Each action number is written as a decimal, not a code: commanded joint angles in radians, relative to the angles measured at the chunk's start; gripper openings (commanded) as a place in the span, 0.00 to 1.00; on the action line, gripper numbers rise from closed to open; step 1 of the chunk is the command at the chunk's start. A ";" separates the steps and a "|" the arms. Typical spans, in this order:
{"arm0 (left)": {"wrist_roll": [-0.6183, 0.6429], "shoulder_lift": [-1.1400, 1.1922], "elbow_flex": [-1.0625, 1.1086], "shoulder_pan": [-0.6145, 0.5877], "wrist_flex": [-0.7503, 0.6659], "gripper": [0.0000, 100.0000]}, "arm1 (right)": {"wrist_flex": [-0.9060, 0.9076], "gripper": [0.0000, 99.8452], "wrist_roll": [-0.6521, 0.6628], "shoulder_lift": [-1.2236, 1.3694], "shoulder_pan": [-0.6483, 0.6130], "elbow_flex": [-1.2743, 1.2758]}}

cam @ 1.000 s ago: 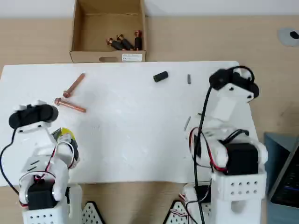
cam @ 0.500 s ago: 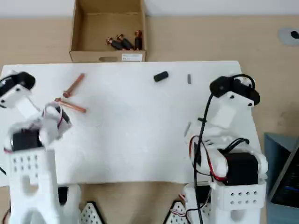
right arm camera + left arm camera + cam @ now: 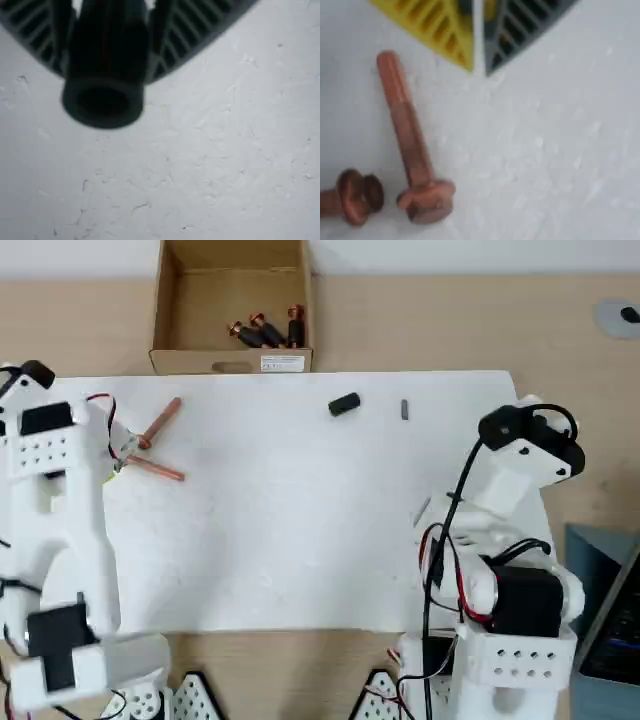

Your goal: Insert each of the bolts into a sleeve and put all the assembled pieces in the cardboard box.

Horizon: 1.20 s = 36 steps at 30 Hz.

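Left end effector [image 3: 478, 62] closed, empty, beside two copper-coloured metal bolts [image 3: 409, 145] at white worktop [image 3: 280, 520] 10 o'clock | right end effector [image 3: 107, 30] gripping black cylindrical sleeve [image 3: 102, 102]

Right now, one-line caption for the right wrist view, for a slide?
Right gripper clamps a black sleeve, open bore toward the camera, over the white mat.

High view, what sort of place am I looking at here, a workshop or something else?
Probably a robotics lab bench: two white plastic robot arms at a light wooden table, a white work mat with loose copper-coloured metal bolts, and an open brown cardboard box holding assembled pieces.
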 commanded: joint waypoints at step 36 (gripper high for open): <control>0.060 0.553 -0.368 0.029 0.005 0.00 | -0.052 0.01 0.012 -0.015 0.007 0.094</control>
